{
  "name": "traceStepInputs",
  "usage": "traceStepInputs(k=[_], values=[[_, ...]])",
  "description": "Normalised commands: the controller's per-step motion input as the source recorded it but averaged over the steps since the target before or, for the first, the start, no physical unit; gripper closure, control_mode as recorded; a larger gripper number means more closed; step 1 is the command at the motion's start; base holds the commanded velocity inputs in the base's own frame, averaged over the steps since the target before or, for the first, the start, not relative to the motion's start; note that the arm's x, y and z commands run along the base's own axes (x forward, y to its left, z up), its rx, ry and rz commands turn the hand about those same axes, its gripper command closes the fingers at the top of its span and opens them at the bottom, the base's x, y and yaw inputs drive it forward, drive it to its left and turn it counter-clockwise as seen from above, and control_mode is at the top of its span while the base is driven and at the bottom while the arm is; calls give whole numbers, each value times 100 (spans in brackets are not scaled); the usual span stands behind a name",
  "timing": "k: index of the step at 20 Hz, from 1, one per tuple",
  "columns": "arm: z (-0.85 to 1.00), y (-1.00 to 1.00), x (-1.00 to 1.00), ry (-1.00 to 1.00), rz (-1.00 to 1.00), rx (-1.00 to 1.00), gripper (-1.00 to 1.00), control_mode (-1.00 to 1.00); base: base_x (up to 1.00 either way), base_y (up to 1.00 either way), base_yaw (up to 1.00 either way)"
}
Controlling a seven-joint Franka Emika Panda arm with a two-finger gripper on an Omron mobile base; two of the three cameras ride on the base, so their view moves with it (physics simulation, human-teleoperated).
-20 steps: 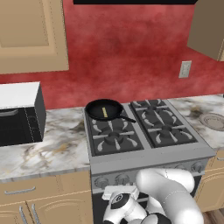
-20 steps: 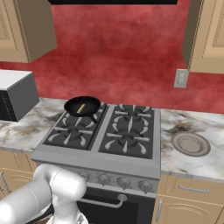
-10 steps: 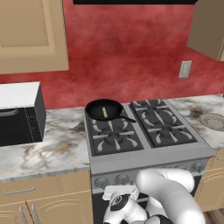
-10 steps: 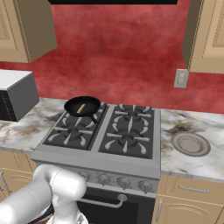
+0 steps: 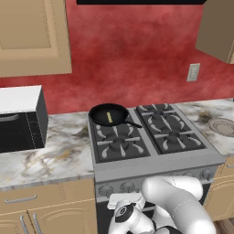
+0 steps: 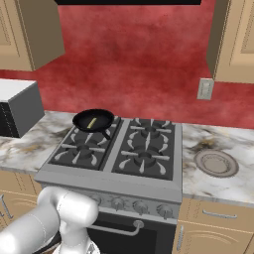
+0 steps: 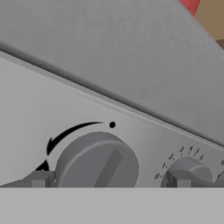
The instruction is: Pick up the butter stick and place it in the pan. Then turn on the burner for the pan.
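You have the small pale yellow rectangular butter stick lying flat inside the round, shallow black frying pan, roughly at its middle and not touching the rim. The pan sits on the rear left burner of the grey steel gas stove, its thin straight black handle pointing toward the stove's centre. From the right base view you see the same pairing: the butter stick in the pan, on cast grey grates with curved, finger-like spokes.

In the hand view, the two-finger gripper is close against the stove's brushed grey front panel. Its two small grey square finger tips stand spread wide apart, one at each side of a round matte grey control knob with a raised bar across its face. They flank the knob, but you cannot tell whether either tip touches it. Around the knob you can read a curved black arrow and a black dot printed on the panel; beside a second grey knob at the right are small dial numbers.

The counter on both sides is glossy white marble with brown and grey veins. A boxy white-topped microwave with a black door stands on it at the left, and a round grey ridged plate lies on it at the right. Behind runs a mottled red wall with a beige outlet plate; the cabinets are tan wood.
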Motion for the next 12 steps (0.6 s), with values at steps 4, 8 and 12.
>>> traceStepInputs(k=[4,8,12], values=[[6,-22,5,-11,0,0,-100,-100,0,0,0],[0,-22,10,-11,0,0,-100,-100,0,0,0],[0,-25,24,-10,0,0,-100,-100,0,0,0]])
